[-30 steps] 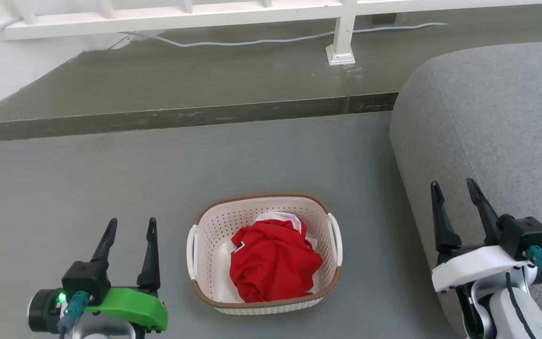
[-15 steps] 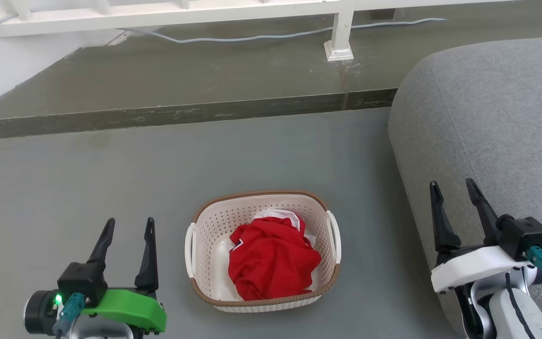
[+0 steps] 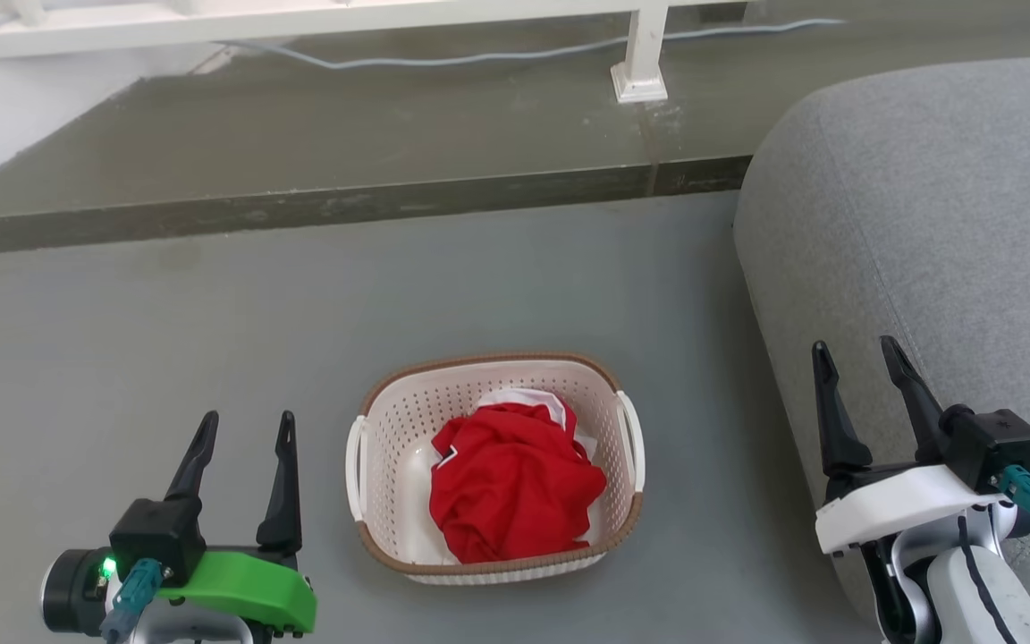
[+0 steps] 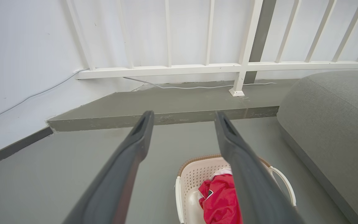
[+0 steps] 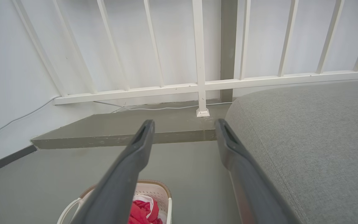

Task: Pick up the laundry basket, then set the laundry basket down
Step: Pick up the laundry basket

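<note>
While L end effector (image 3: 248,419) gapes aimed fwd, R end effector (image 3: 853,345) matches.

Only change is my head cam. The view shifted, so the scene rides higher and a touch left in frame. Railing post base (image 3: 638,86) is now close to the top edge, the step edge (image 3: 345,204) is up, and the laundry basket (image 3: 397,429) slid with them. That's frame shift, not a basket move.

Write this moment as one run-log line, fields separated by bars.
phase: before pickup | laundry basket: on floor, red garment inside | left gripper: open, empty | right gripper: open, empty
</note>
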